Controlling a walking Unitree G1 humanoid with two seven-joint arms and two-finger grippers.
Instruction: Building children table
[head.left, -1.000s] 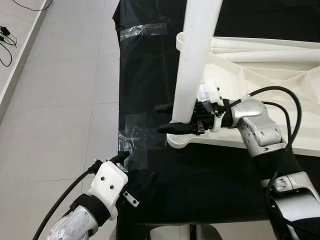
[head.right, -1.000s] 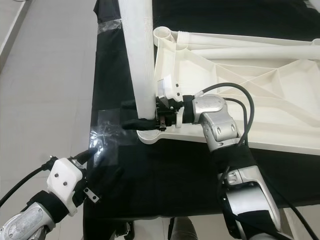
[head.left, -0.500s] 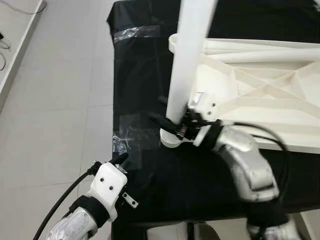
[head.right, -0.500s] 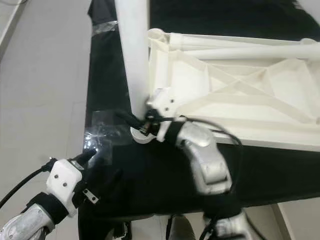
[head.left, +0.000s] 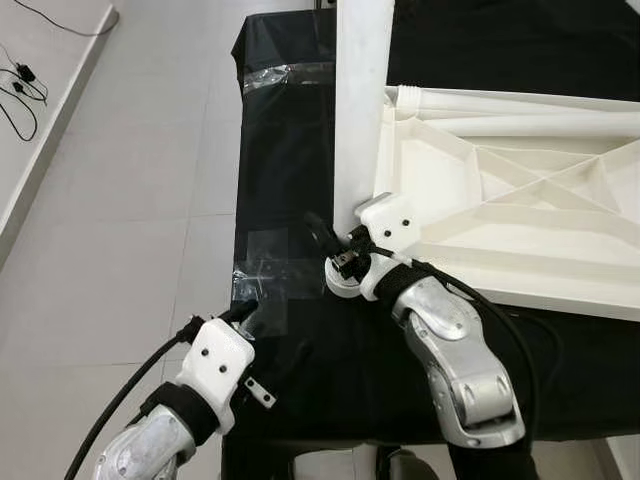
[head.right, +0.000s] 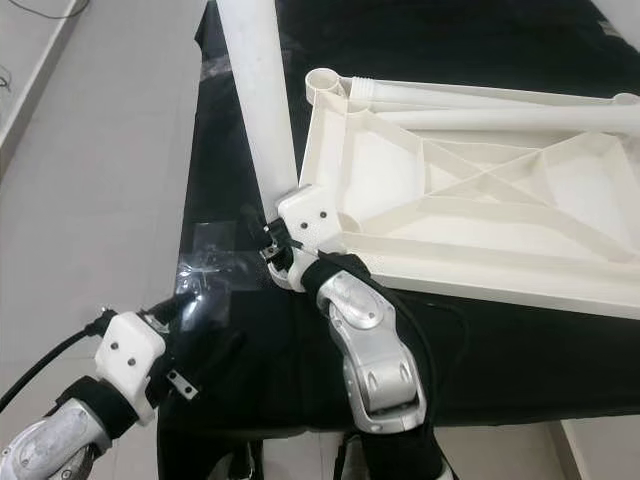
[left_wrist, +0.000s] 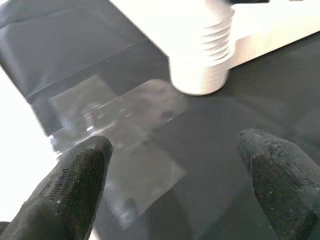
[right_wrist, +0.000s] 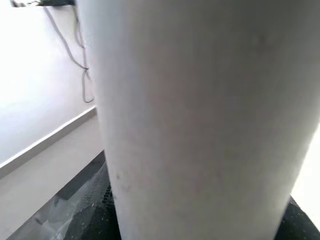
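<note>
right gripper (head.left: 335, 250) clamped on table leg (head.left: 360, 110), wrist rotated since before | leg likely being screwed into tabletop (head.left: 520, 220) corner | left gripper (left_wrist: 170, 165) held open, empty

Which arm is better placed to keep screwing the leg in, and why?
The right: the right gripper is at the base of the upright table leg, around it. The left gripper hangs open over the taped black cloth, apart.

Before me a black cloth (head.left: 300, 150) covers a work table, its left edge taped down with 2 clear patches, 1 far (head.left: 285, 75) and 1 near (head.left: 262, 272). On the cloth lies the white tabletop (head.left: 500, 220), underside up, to my right.
</note>
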